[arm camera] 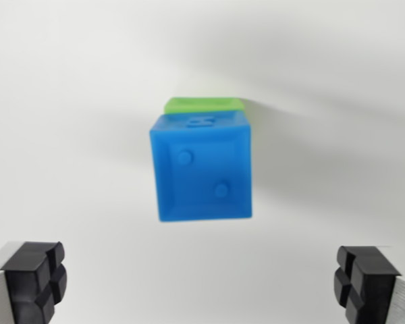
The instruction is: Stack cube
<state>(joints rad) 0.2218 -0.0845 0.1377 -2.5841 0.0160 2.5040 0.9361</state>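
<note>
The gripper is spread wide, empty, before a blue cube (two raised dots) atop a green cube.

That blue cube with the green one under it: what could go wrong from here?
The blue cube sits on top of the green cube and hides most of it. Moving one could nudge the other. The jaws stand wide apart and hold nothing, one finger at each lower corner, well short of the cubes. The picture is also blurred, so the aim could be off.
</note>
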